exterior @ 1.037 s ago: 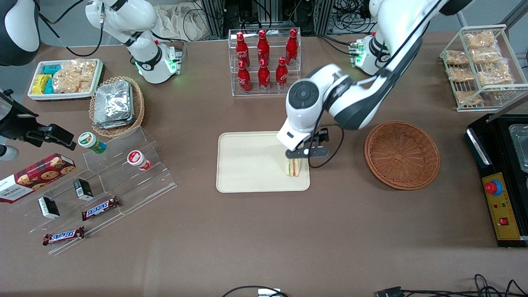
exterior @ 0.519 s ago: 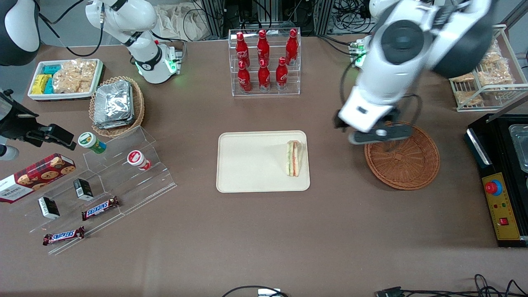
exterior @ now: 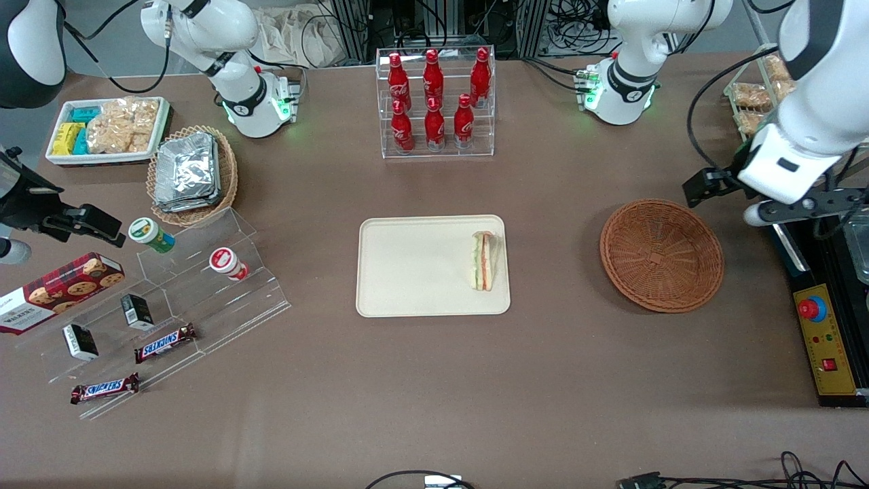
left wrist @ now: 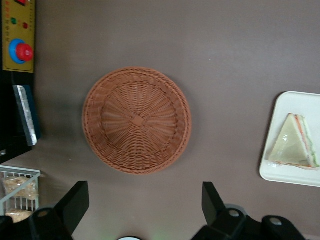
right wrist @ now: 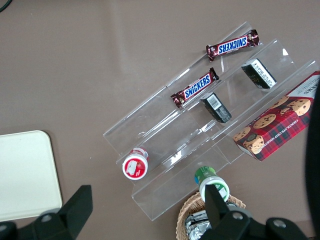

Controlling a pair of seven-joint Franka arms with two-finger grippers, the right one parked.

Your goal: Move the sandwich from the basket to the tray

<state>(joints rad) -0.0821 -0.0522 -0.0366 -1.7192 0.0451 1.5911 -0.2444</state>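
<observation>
The sandwich (exterior: 483,261), a clear-wrapped wedge with green and red filling, lies on the cream tray (exterior: 414,272) at the tray's end toward the working arm. It also shows in the left wrist view (left wrist: 295,145) on the tray's corner (left wrist: 282,172). The reddish-brown basket (exterior: 662,255) is empty, as the left wrist view (left wrist: 136,120) also shows. My left gripper (exterior: 804,204) is raised above the table, past the basket toward the working arm's end. Its fingers (left wrist: 75,200) stand wide apart, open and empty (left wrist: 144,200).
A black control box with a red button (exterior: 825,326) and a wire rack of snacks (exterior: 794,109) stand close to the gripper. A cola bottle rack (exterior: 434,95) stands farther from the camera than the tray. A tan basket of foil packets (exterior: 193,173) lies toward the parked arm's end.
Two seconds ago the gripper was down at the sandwich on the tray. It has let go, risen and swung away over the basket toward the working arm's end. The sandwich stays on the tray.
</observation>
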